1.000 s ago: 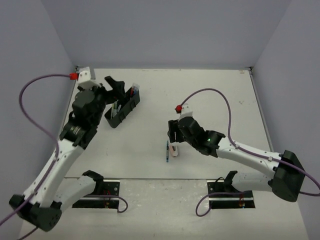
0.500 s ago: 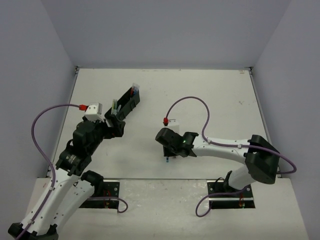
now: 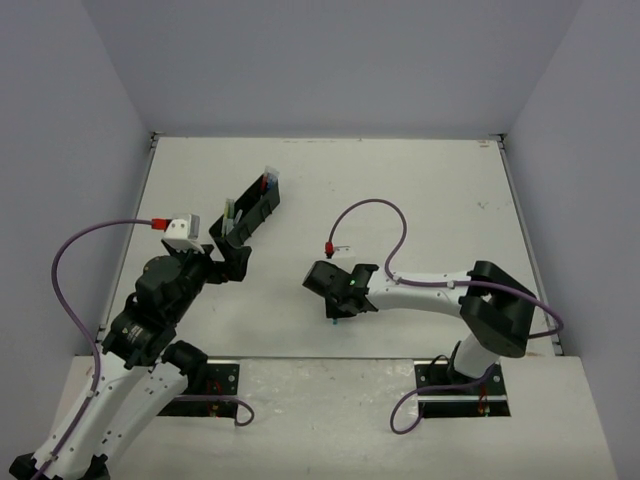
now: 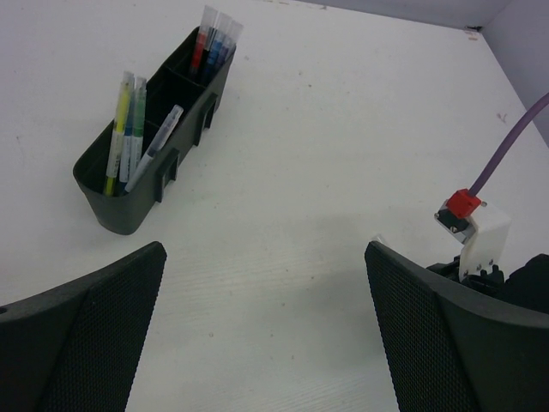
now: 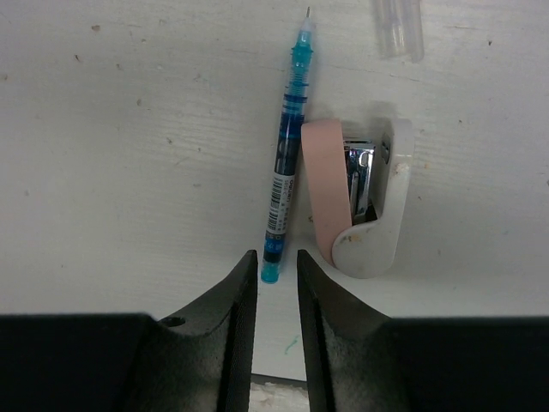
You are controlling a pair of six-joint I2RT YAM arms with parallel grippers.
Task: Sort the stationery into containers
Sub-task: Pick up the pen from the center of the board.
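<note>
A long black organiser tray point(image 3: 256, 208) stands at the back left, also in the left wrist view point(image 4: 129, 202). It holds several pens: yellow and blue ones point(image 4: 125, 129), a grey one point(image 4: 159, 137), and red and blue ones point(image 4: 213, 43). My left gripper point(image 3: 231, 250) point(image 4: 266, 253) is wide open and empty, near the tray's near end. A blue pen point(image 5: 287, 163) lies on the table beside a small pink-and-white stapler-like block point(image 5: 360, 206). My right gripper point(image 3: 333, 298) point(image 5: 277, 257) hangs over them, jaws a narrow gap apart with the pen's rear end between the tips, not touching.
A clear pen cap point(image 5: 400, 26) lies just beyond the block. The right wrist's white camera mount with a red plug point(image 4: 470, 225) shows in the left wrist view. The table's near edge point(image 5: 274, 390) is just behind my right fingers.
My left arm has pulled back from above the tray toward the near side. My right gripper has moved left and toward the near edge, covering the pen and block in the top view.
</note>
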